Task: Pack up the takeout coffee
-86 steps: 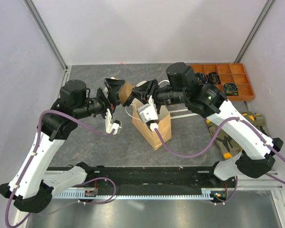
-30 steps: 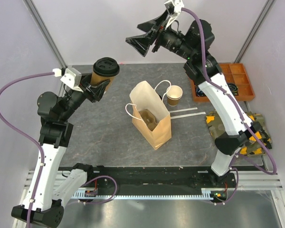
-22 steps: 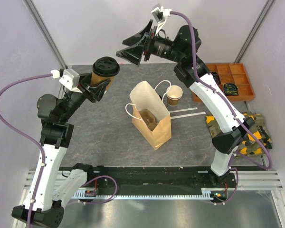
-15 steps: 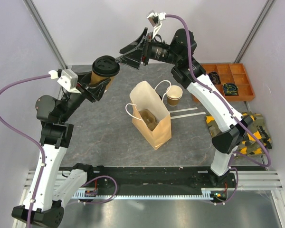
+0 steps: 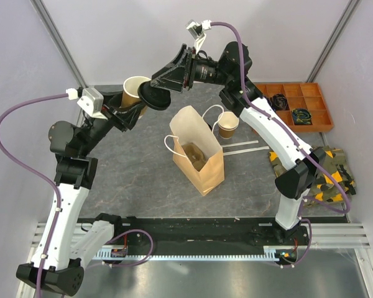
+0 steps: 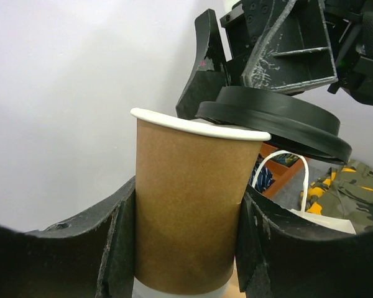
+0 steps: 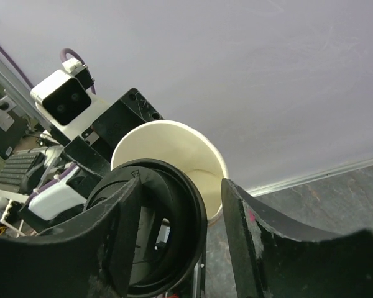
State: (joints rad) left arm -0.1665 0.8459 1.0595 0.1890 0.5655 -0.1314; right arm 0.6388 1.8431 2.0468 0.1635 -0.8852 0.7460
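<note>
Cup (image 5: pixel 133 93) aloft at left-rear, lid (image 5: pixel 154 97) tilted over its rim's right side (contact unclear). Bag (image 5: pixel 199 155) upright mid-worktop (image 5: pixel 137 180). Second cup (image 5: pixel 228 124) just behind-right of bag. Compartment tray (image 5: pixel 311 99) far right-rear.

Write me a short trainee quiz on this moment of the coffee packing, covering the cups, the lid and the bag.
1. True or false: the round black plastic lid is seated flat on the tan kraft-paper cup held in the left gripper.
2. Which gripper has that lid between its fingers? A) left gripper B) right gripper C) neither
3. How many lidless cups stand on the grey table next to the tall tan paper bag with white handles?

Key: 1 false: the lid is off to one side and the cup's white inside shows. 2 B. 3 one: the open cup on the bag's far side.
</note>
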